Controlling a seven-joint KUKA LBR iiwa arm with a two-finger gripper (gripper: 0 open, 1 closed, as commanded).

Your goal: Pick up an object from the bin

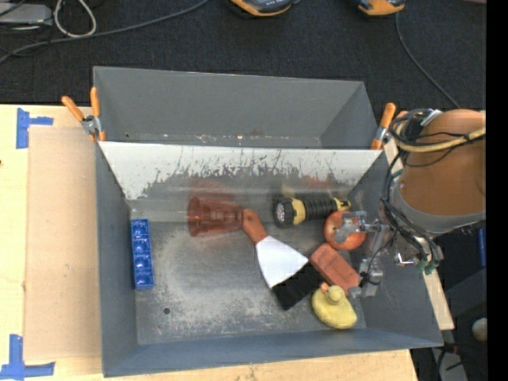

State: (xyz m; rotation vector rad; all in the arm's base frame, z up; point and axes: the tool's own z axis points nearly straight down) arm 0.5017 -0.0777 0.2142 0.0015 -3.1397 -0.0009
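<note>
At the right wall of the grey metal bin (238, 117), the hand (367, 279) sits low inside, close to the sloping side, with the arm's orange cover (444, 165) and cables above it. Open or closed: cannot tell from this angle. Nothing seen gripped.

Around the hand:
- Flat reddish-brown rectangular block (333, 267) lies just beside it, toward the bin's middle. Touching or only near, cannot say.
- Small yellow rubber duck (334, 308) lies near it, on the front-wall side, touching or almost touching the block's end.
- Round orange ball-like object (341, 230) lies near it, on the back-wall side.
- Brush with orange handle, white body and black bristles (279, 267) lies past the block, against it.
- Black-and-yellow flashlight (308, 210) lies beyond the ball.
- Translucent dark-red plastic cup (213, 216) lies on its side, well apart.
- Blue studded plastic brick strip (141, 254) lies by the opposite wall, farthest from the hand.

Step, as judged: descent toward a grasp. No pick made yet, since every object rests on the bin floor. The likely target is the block or the duck, and I cannot settle which.

Next move calls for centring over one object only, closing on it, then lifting straight up. Concerns: the block, duck and brush are crowded together, so a neighbour may be nudged or caught. The sloping wall leaves little room on the hand's outer side.
</note>
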